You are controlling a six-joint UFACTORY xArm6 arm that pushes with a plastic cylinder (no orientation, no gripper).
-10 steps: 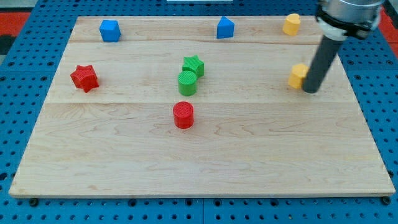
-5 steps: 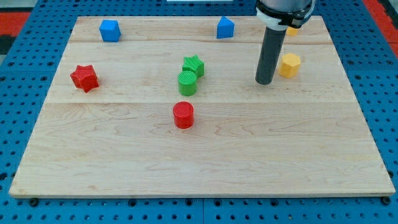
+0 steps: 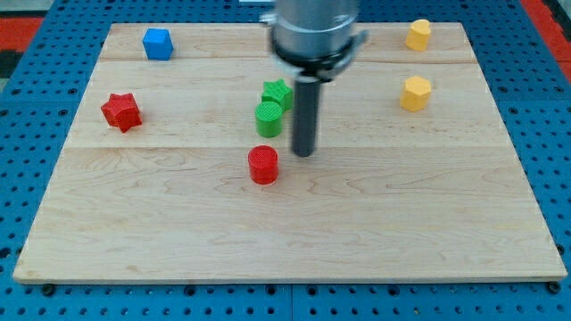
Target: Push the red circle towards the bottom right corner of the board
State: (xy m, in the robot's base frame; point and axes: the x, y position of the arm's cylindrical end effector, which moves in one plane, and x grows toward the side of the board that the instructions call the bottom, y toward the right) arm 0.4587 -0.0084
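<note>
A: Status on the red circle [image 3: 263,165]?

B: Not pushed yet, far as I can judge. It sits near the middle of the desk [image 3: 428,223], a bit to the view's left, well apart from the bottom right corner.

A: And you?

B: My tip [image 3: 303,153] is just beside it, up and to the view's right, not touching. Green circle [image 3: 268,118] and green star [image 3: 278,93] are close on the tip's left.

A: Fingers?

B: None on this rig, just a bare rod, so nothing's held.

A: What's left?

B: Basically everything. I reckon I need to get round to the circle's upper left, then shove it diagonally down-right. Wrong side atm.
</note>
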